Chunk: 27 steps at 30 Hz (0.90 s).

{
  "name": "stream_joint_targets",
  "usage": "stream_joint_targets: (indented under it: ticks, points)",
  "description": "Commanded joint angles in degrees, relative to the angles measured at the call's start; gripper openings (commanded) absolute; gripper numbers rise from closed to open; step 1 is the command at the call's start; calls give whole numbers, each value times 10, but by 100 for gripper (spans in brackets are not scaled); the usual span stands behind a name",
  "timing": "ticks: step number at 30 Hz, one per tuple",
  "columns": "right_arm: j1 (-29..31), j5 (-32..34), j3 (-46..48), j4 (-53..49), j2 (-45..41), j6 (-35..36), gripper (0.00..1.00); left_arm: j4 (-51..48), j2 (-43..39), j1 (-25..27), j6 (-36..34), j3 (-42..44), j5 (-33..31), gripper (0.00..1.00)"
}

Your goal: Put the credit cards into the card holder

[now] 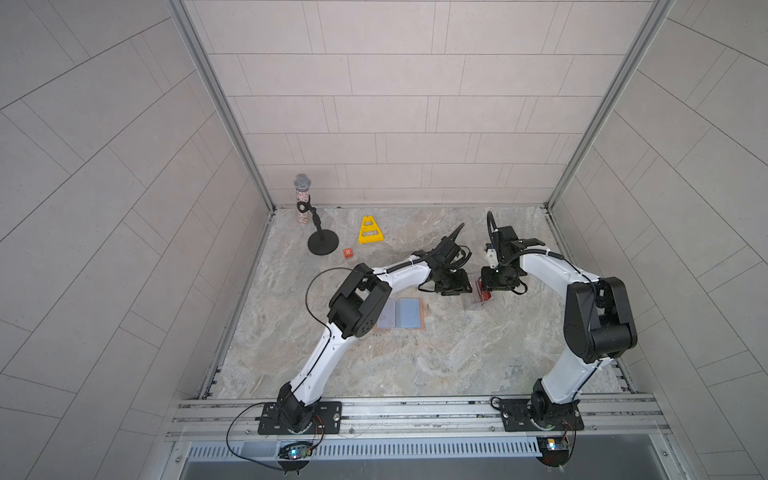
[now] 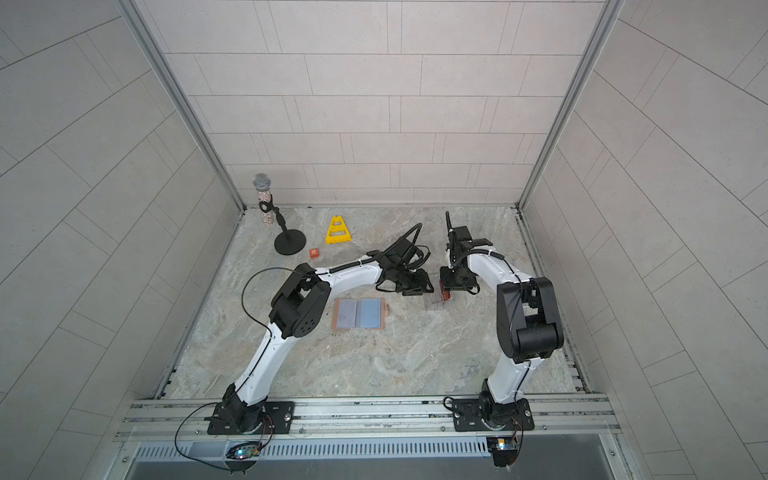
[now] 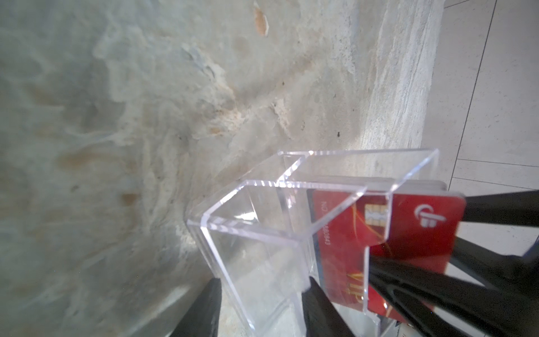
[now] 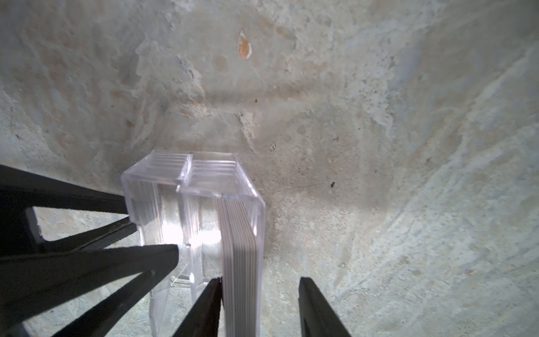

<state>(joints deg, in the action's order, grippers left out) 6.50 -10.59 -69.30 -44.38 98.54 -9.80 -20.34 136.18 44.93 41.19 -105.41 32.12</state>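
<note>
So the left gripper (image 3: 262, 284) has its jaws about half apart and clamped on the clear box (image 3: 253, 221). One finger is on the outer wall and the other is against the divider, so the empty compartment sits between them. Right beside it, the right gripper (image 4: 260, 280) comes at the same box from the opposite side, also roughly half open, around the full compartment. One finger is right up against the stack of credit cards (image 4: 239, 248), while the other stands clear of the box wall with bare counter (image 4: 379, 175) showing in the gap, so nothing's pinched there as far as I can see. The cards stand on edge, packed together. In the left wrist view the outermost one is red with a chip and gold "VIP" lettering, and it pokes out past the cut-out in the wall. The card holder (image 1: 409, 313) lies open and flat, blue-grey side up. It's a bit nearer the arm bases than the grippers, off to the left gripper's side, and well apart from the box. Way out past the left gripper toward the back corner there's an orange tag (image 1: 348, 252), a yellow stand (image 1: 371, 230) and a microphone (image 1: 302, 195) on a round base.
</note>
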Motion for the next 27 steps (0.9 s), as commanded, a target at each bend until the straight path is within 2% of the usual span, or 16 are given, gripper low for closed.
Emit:
stream_joint_targets:
  ticks: [1,10,27]
  points:
    - [3,41,-13,-29,-22,15,45,-44,1,2,-2,20,-29,49]
    - [25,71,-23,-40,-17,20,44,-43,1,2,-2,20,-28,49]
    - [40,68,-28,-28,11,20,50,-42,2,2,-3,20,-26,48]
